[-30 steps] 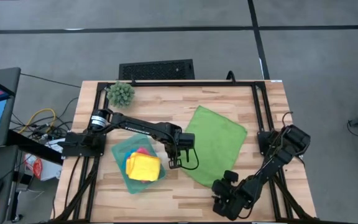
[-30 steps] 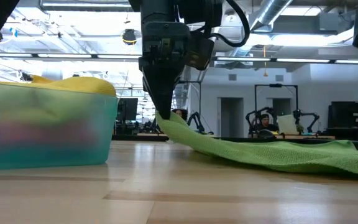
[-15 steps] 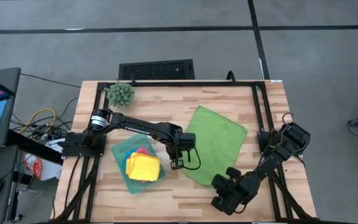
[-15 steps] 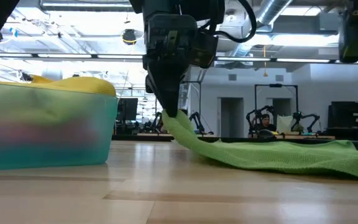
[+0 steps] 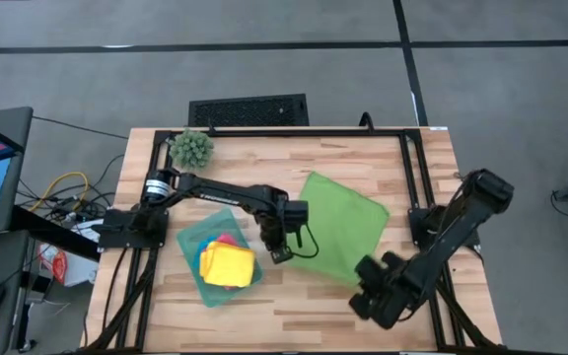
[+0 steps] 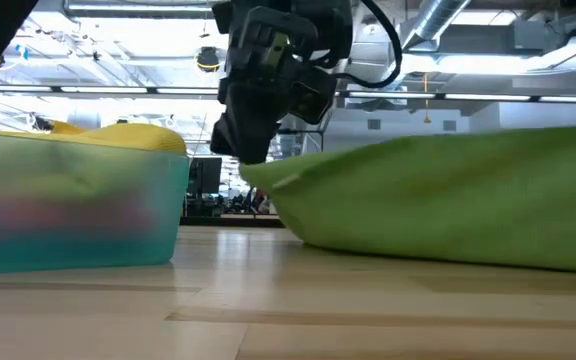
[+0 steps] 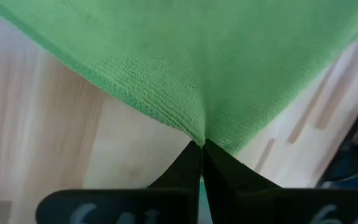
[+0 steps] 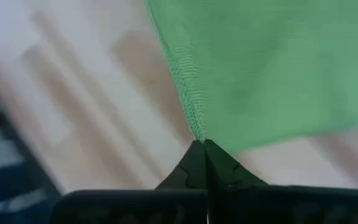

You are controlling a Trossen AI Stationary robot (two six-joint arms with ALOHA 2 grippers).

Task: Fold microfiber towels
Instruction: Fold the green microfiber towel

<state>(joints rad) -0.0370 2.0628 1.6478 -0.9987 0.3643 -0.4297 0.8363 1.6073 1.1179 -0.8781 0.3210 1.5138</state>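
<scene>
both grippers pinch near corners of the green towel (image 5: 338,225) above the wooden table (image 5: 412,168): the left gripper (image 5: 282,253) holds the corner beside the teal tray (image 5: 187,240) of folded towels, the right gripper (image 5: 368,296) the near-right corner. the free edge lies on the far side, so the fold likely runs away from both arms.

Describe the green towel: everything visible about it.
The green towel is a plain, roughly square cloth with a fine looped weave and a stitched hem. It lies spread on the wooden table, right of the teal tray. Both grippers pinch its near corners: the left gripper and the right gripper are each shut on a corner. Its near edge is raised off the table, while the far part rests on the wood.
</scene>
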